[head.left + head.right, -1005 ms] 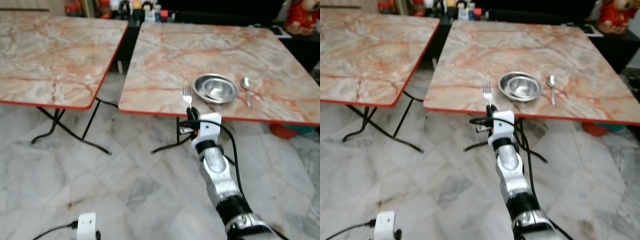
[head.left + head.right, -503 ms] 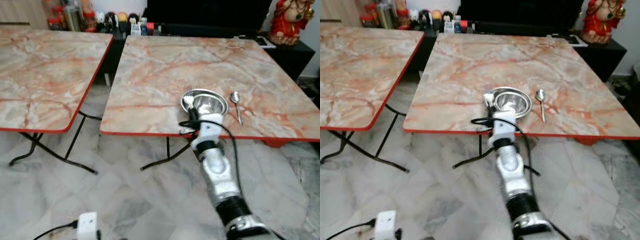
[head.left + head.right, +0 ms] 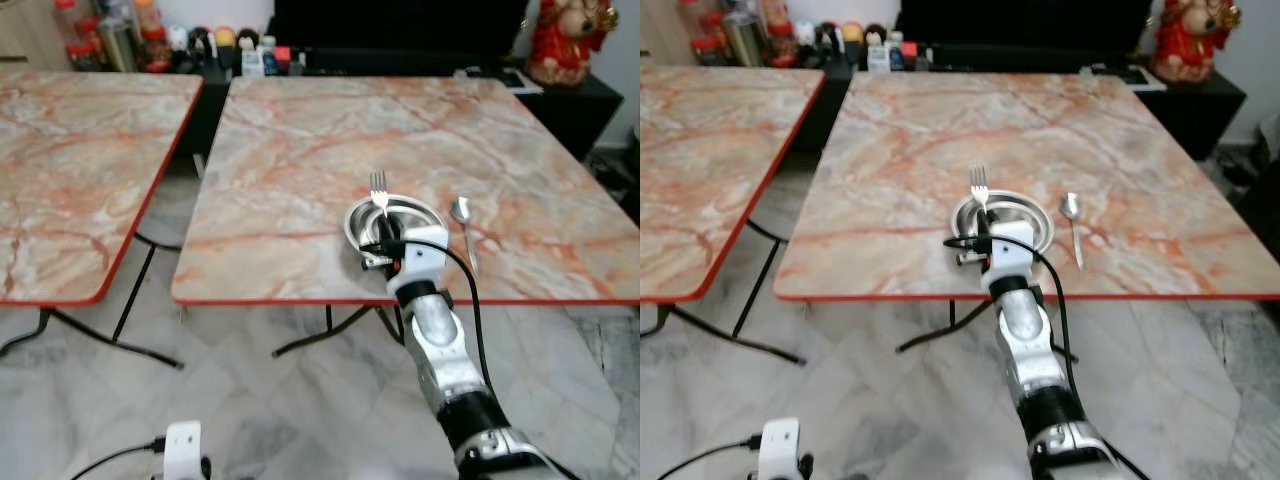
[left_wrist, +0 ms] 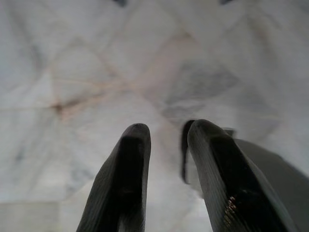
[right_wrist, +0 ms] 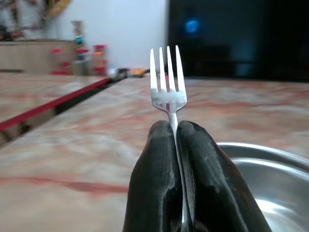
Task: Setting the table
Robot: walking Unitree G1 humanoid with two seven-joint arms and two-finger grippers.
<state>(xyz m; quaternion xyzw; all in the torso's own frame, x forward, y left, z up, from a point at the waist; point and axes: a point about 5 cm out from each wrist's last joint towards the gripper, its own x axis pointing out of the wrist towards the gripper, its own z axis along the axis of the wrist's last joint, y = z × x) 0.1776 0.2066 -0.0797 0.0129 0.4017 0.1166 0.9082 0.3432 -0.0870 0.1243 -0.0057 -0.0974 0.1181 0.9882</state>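
Note:
My right gripper (image 3: 384, 232) is shut on the handle of a silver fork (image 3: 379, 186), which is held about level with its tines forward. It hovers over the near left rim of a steel bowl (image 3: 416, 213) on the marble table (image 3: 300, 170). In the right wrist view the fork (image 5: 168, 89) rises from between the closed fingers (image 5: 157, 179), with the bowl (image 5: 263, 176) just beyond them. A spoon (image 3: 462, 212) lies right of the bowl, handle toward me. My left gripper (image 4: 166, 159) hangs idle above the floor, fingers slightly apart.
A second marble table (image 3: 70, 150) with a red edge stands to the left across a narrow gap. Bottles and jars (image 3: 225, 45) line a dark cabinet behind the tables, and a red figurine (image 3: 562, 40) stands at the back right. A white device with a cable (image 3: 183, 452) is part of my left gripper.
The camera has come closer to the table. My right gripper has carried the fork from the table's front edge inward, to over the bowl's near left rim.

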